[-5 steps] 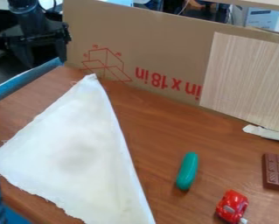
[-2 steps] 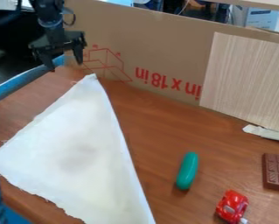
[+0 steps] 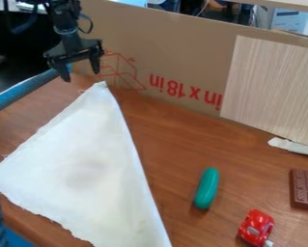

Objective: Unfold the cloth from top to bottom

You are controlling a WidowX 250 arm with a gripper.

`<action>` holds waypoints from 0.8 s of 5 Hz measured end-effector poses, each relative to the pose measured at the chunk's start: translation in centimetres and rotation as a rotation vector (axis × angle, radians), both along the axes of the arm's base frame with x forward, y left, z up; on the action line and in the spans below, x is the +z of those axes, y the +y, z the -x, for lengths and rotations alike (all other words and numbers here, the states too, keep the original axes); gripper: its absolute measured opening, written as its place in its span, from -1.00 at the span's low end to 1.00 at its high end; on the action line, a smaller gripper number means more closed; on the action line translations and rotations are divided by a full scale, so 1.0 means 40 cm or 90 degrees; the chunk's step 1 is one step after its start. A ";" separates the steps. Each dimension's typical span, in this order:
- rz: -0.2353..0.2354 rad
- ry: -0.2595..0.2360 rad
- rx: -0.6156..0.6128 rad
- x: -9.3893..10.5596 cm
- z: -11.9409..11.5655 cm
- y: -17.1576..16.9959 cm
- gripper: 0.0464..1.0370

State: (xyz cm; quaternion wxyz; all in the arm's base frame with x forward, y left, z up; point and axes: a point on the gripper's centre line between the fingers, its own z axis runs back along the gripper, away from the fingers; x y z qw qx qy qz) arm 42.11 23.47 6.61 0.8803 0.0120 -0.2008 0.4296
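White cloth (image 3: 82, 169) is laid as a folded triangle along the bench's (image 3: 182, 140) left edge, its tip pointed at the far left corner. Above that corner the gripper (image 3: 80, 76) is held unclenched, nothing grasped. The tip is best met from straight above, with the fingers lowered gently and only the top layer pinched; where the layers part cannot be told. It should then be raised slightly and drawn smoothly towards the near edge, so that the under layer is not dragged along. Counted on the bench are one cloth, one green toy (image 3: 207, 188), one red car (image 3: 256, 226) and one chocolate bar (image 3: 303, 189); at the far edge, one cardboard sheet (image 3: 182, 62) and one wooden panel (image 3: 272, 87) are stood.
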 end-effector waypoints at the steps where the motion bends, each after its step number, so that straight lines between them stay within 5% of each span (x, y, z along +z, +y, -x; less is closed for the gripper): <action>1: 0.004 0.003 -0.005 -0.016 -0.018 -0.011 0.93; 4: 0.012 0.038 0.013 -0.094 -0.035 -0.027 0.78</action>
